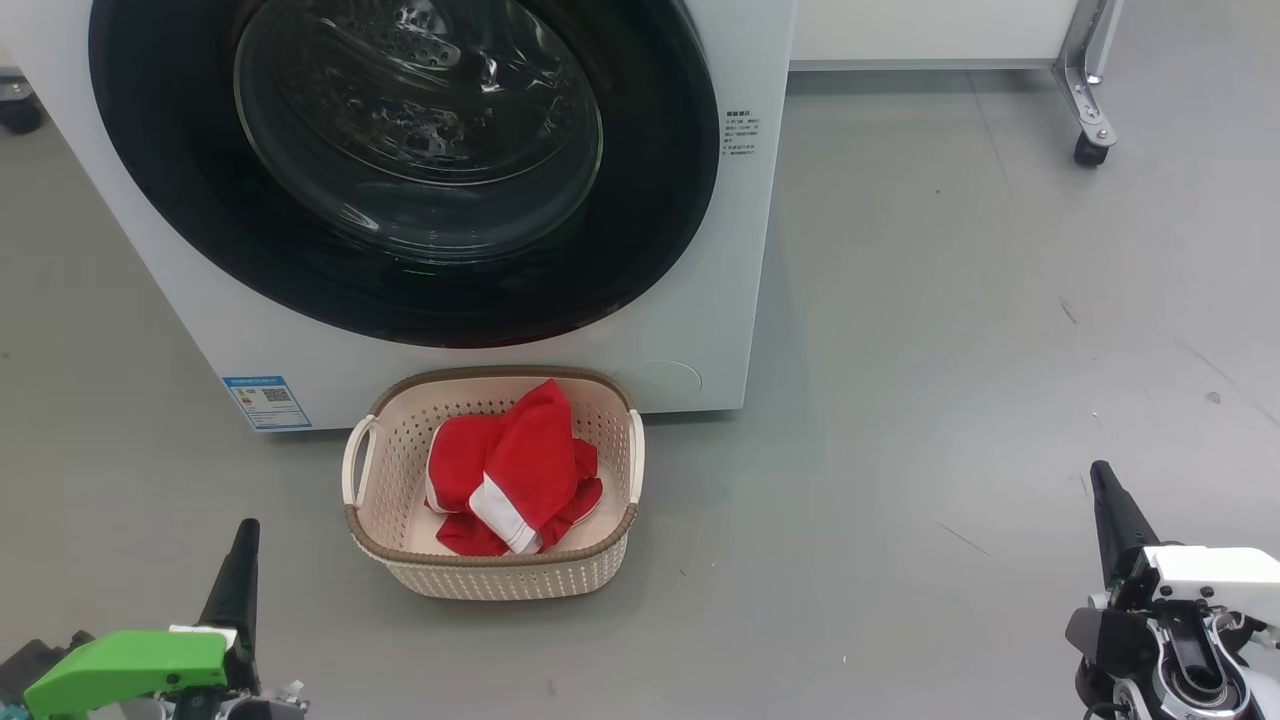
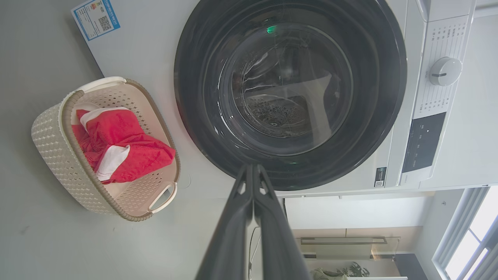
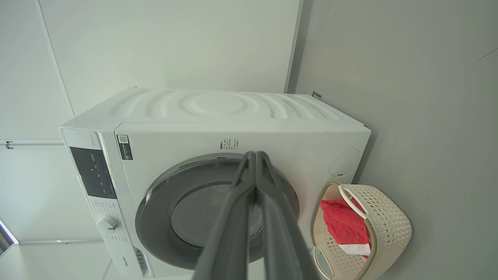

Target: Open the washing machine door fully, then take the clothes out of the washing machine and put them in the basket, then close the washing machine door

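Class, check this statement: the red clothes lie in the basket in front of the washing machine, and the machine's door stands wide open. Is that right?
One detail is wrong. The washing machine door is shut, sitting flush in the front of the washing machine, as the head view shows. The rest holds: the red clothes lie in the basket in front of the machine.

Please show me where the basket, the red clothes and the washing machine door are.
basket (image 1: pixel 490 578), head view, front wall.
clothes (image 1: pixel 510 460), head view, red fabric middle.
washing machine door (image 1: pixel 660 180), head view, black rim.
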`<state>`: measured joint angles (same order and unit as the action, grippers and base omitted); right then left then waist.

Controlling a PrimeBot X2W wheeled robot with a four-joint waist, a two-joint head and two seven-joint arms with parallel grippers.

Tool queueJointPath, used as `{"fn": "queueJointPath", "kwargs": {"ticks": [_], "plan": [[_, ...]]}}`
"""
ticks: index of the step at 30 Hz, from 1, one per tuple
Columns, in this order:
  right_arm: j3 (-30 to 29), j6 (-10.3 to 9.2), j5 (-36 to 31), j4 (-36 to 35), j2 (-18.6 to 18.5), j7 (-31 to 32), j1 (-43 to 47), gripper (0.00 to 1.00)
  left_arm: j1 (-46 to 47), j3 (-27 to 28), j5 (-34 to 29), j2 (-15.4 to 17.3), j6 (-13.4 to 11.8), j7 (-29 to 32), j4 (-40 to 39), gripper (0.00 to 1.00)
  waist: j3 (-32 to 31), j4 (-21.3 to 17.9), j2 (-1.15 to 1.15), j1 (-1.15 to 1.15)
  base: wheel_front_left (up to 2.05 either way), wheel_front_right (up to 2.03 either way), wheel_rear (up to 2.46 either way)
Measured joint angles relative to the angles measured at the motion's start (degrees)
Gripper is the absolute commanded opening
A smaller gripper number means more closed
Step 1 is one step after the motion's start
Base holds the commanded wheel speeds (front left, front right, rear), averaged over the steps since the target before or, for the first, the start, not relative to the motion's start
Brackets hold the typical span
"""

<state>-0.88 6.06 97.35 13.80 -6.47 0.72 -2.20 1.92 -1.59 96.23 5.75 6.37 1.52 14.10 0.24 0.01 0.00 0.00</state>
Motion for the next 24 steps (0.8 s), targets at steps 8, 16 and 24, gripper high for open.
{"fn": "queueJointPath", "kwargs": {"ticks": [8, 16, 24], "plan": [[0.0, 0.35, 0.0, 0.4, 0.0, 0.1, -0.1, 0.00, 0.5, 0.1, 0.0, 0.0, 0.1, 0.0, 0.2, 0.00, 0.0, 0.0, 0.00, 0.00, 0.00, 0.00, 0.00], [-0.1, 0.36, 0.0, 0.6, 0.0, 0.1, -0.3, 0.00, 0.5, 0.1, 0.0, 0.0, 0.1, 0.0, 0.4, 0.00, 0.0, 0.0, 0.00, 0.00, 0.00, 0.00, 0.00], [-0.1, 0.37, 0.0, 0.9, 0.0, 0.1, -0.3, 0.00, 0.5, 0.2, 0.0, 0.0, 0.1, 0.0, 0.6, 0.00, 0.0, 0.0, 0.00, 0.00, 0.00, 0.00, 0.00]]}}
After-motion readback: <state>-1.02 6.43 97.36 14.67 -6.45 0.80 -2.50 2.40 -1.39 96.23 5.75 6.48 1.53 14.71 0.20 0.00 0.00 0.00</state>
